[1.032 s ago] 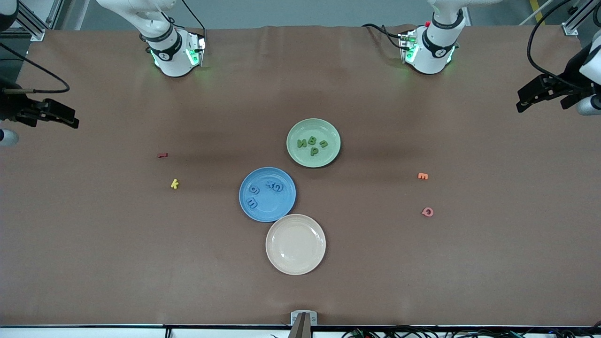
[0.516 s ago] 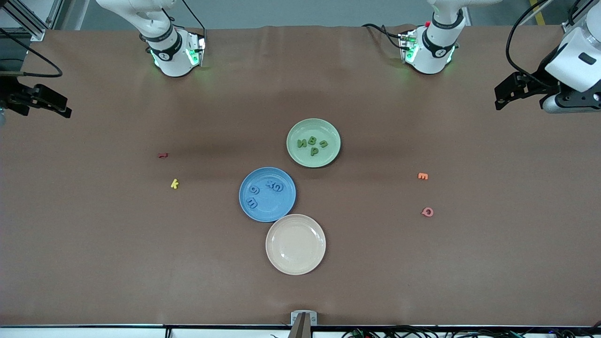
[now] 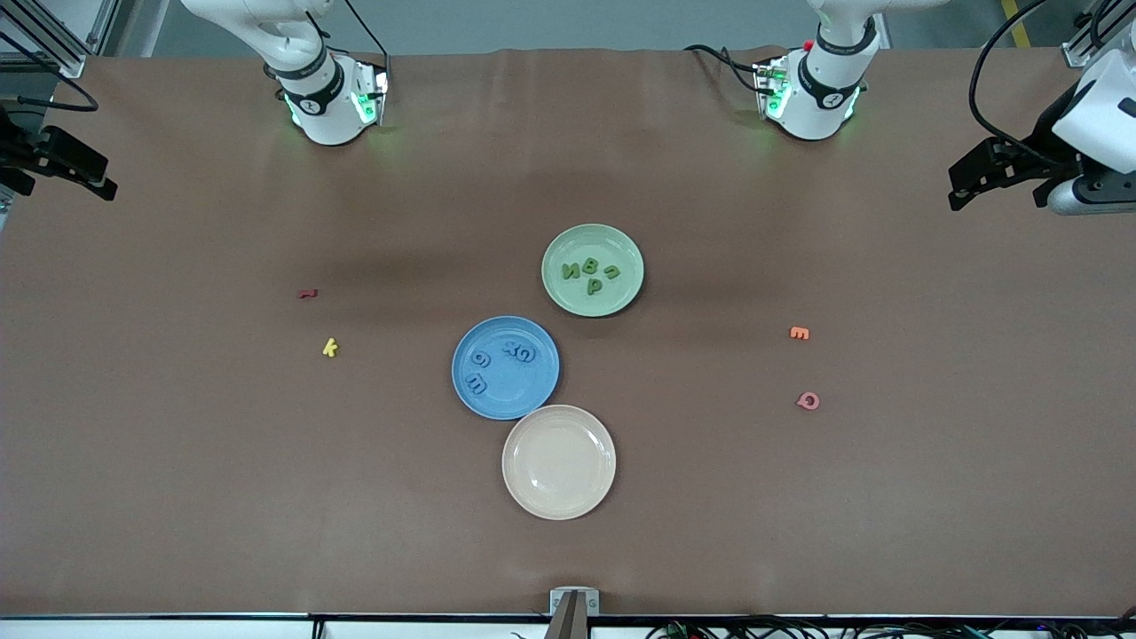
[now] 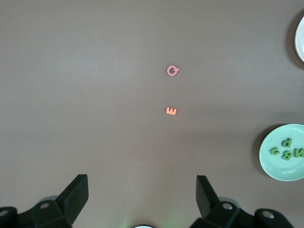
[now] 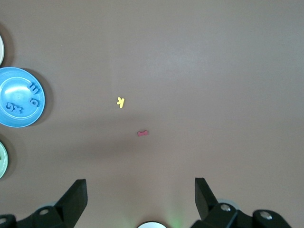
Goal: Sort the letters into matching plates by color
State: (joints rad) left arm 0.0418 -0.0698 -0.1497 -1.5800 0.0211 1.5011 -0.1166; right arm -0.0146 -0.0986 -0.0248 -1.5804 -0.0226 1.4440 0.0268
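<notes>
The pale green plate [image 3: 590, 303] holds several green letters [image 3: 593, 274]. The blue plate [image 3: 517, 393], nearer the camera, holds several blue letters [image 3: 519, 351]. My left gripper [image 3: 966, 183] is open and empty, high over the left arm's end of the table. My right gripper [image 3: 82, 174] is open and empty, over the right arm's end. The left wrist view shows the left gripper [image 4: 141, 183], the green plate [image 4: 269, 164] and its letters [image 4: 287, 148]. The right wrist view shows the right gripper [image 5: 140, 185], the blue plate [image 5: 21, 123] and its letters [image 5: 34, 88].
A cream plate [image 3: 558, 497] touches the blue plate on the camera side. A red letter [image 3: 307, 293] and a yellow letter [image 3: 330, 348] lie toward the right arm's end. An orange letter [image 3: 799, 334] and a pink letter [image 3: 808, 400] lie toward the left arm's end.
My right gripper has drawn farther out toward its end of the table and toward the bases. My left gripper has shifted a little at its end. Plates and letters have not moved.
</notes>
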